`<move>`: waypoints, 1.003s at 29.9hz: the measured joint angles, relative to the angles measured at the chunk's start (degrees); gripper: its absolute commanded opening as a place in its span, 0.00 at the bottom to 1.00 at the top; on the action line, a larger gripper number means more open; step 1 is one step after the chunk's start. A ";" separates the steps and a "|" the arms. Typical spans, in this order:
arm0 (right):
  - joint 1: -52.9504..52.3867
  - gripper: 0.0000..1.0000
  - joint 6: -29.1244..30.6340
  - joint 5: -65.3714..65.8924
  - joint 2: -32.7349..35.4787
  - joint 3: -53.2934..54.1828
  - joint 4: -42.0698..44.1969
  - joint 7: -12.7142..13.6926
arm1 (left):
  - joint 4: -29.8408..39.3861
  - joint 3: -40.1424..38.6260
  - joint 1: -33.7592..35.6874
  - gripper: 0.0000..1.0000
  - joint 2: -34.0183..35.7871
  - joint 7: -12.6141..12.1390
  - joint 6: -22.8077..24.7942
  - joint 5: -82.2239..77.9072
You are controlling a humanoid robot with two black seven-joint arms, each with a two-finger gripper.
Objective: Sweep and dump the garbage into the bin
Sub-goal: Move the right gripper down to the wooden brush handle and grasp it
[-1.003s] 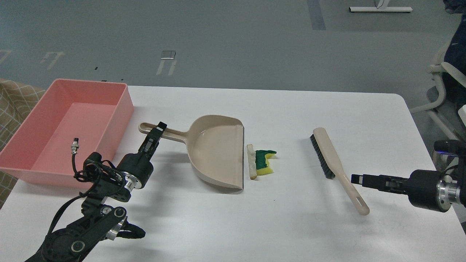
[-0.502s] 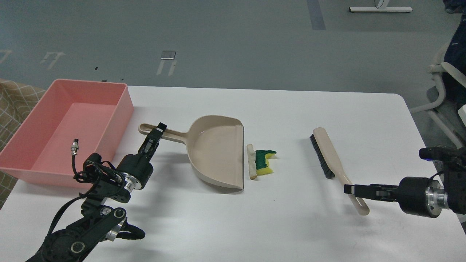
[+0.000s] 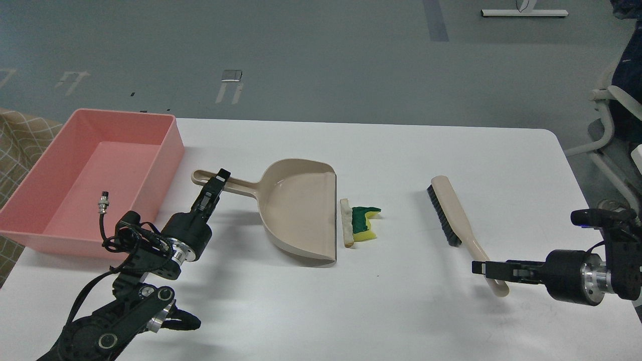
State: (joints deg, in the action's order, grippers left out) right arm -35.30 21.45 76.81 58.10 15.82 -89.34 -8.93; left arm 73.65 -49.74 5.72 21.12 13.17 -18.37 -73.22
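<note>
**Both grippers at tool handles, scraps at the dustpan lip**

Left gripper (image 3: 218, 179): its narrow black fingers lie over the long handle of the beige dustpan (image 3: 301, 215), near the handle's looped end. The fingers appear as one dark shape, so their opening and any grip on the handle cannot be told. Right gripper (image 3: 480, 267): its tip crosses the lower handle of the brush (image 3: 464, 230), just above the slotted end. It is seen side-on, and whether it has closed on the handle cannot be told.

The dustpan is tilted, its handle raised off the white table (image 3: 401, 311), open lip facing right. Just beside that lip lies the garbage: a white bread-like wedge (image 3: 346, 222) with a brown crust, standing lengthwise along the lip, and touching its right side a yellow sponge piece (image 3: 366, 222) with a dark green layer. The brush lies well to the right of the scraps, bristles on its left side, handle pointing toward the near edge.

The pink bin (image 3: 95, 180) stands at the table's far left corner, left of the dustpan handle.
</note>
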 measured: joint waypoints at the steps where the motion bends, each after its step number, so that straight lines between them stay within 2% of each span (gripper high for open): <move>1: 0.00 0.50 0.00 0.00 -0.20 0.00 -0.01 0.02 | 0.00 0.00 0.00 0.00 -0.01 0.00 0.00 0.00; 7: -0.12 0.40 0.00 0.07 -0.50 0.00 -0.03 0.15 | 0.00 0.01 0.00 0.00 -0.01 0.01 0.00 0.00; 9: -0.10 0.32 0.00 0.06 -0.52 0.00 -0.10 0.23 | 0.00 0.01 0.00 0.00 -0.01 0.01 0.00 0.00; 14: -0.04 0.22 0.00 -0.04 -0.53 0.00 -0.13 0.75 | 0.00 0.01 0.00 0.00 -0.01 0.01 0.00 0.00; 16: -0.04 0.10 0.00 -0.07 -0.53 0.00 -0.14 0.81 | 0.00 0.01 0.00 0.00 0.01 0.01 0.00 0.00; 19: -0.15 0.01 0.00 -0.11 -0.53 0.01 -0.17 0.90 | -0.04 0.00 0.00 0.00 0.05 0.02 0.00 0.00; 25: -0.35 0.00 -0.09 -0.22 0.18 0.20 -2.98 1.24 | -0.07 0.00 0.00 0.00 0.04 0.04 0.00 0.00; 30: -0.33 0.00 -0.32 -0.26 2.05 0.80 -6.00 2.54 | -0.07 0.00 0.00 0.00 0.21 0.04 0.00 0.00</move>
State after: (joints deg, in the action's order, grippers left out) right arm -35.63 21.12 76.55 60.15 16.63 -95.35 -6.39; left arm 73.58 -49.74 5.71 21.33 13.21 -18.36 -73.21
